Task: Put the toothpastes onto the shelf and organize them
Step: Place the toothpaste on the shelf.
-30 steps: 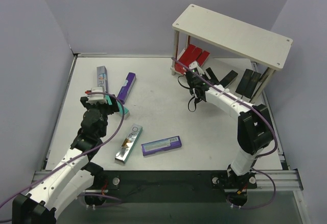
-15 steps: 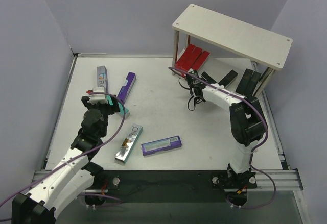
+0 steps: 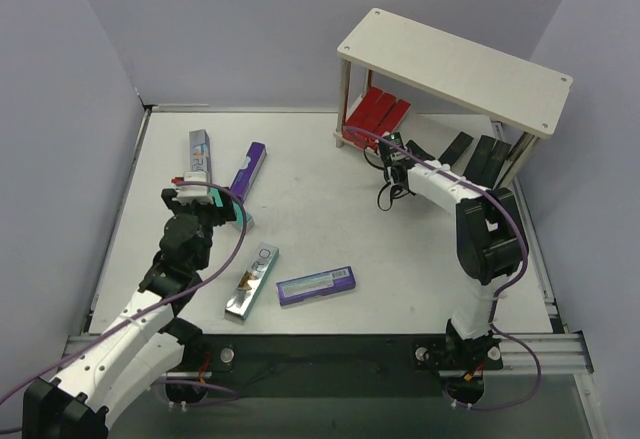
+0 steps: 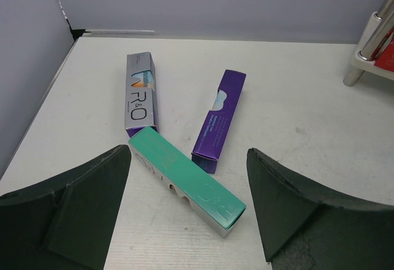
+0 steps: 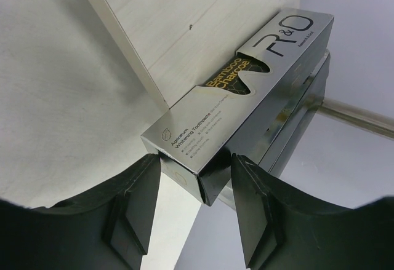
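My left gripper (image 3: 203,197) (image 4: 189,153) hangs open over a teal toothpaste (image 4: 184,187) (image 3: 243,221) lying flat, not touching it. Just beyond lie a purple toothpaste (image 4: 218,119) (image 3: 248,167) and a silver one (image 4: 140,95) (image 3: 200,154). My right gripper (image 3: 393,151) (image 5: 196,157) is at the shelf's (image 3: 455,64) front left, both fingertips against the near end of a black-and-silver toothpaste (image 5: 246,91), which lies beside another black carton. Red toothpastes (image 3: 378,111) and black ones (image 3: 490,159) lie under the shelf.
A silver carton (image 3: 252,279) and a purple-and-silver carton (image 3: 316,285) lie near the table's front centre. A shelf leg (image 4: 369,42) shows at the far right of the left wrist view. Grey walls close in the table on three sides.
My right gripper has slid right toward the shelf and its jaws have narrowed onto the black carton's end. The left arm has not moved.
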`<state>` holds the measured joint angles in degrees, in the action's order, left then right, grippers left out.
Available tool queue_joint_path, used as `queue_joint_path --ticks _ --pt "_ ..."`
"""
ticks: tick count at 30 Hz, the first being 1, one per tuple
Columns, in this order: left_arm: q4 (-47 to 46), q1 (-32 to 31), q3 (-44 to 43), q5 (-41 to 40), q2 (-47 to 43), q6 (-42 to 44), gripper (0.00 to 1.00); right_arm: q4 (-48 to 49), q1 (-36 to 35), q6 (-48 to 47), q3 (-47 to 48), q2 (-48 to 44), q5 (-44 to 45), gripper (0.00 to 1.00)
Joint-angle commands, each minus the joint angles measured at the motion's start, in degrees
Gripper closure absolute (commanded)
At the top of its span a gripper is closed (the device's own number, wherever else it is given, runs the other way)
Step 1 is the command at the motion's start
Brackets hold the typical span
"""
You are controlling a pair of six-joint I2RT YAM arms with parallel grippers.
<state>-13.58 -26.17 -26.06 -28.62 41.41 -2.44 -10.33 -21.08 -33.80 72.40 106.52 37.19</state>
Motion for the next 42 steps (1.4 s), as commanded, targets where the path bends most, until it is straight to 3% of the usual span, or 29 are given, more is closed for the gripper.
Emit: queue_joint_path --ticks 1,42 --pt "-3.1 -0.2 0.0 0.7 0.1 0.6 0.13 -0.1 1.3 -1.8 -0.1 -0.7 0.8 0.51" --pt "-3.3 -0.2 0.0 1.6 1.0 0.9 0.13 -0.2 5.2 -2.4 -1.3 -2.4 9.1 0.52"
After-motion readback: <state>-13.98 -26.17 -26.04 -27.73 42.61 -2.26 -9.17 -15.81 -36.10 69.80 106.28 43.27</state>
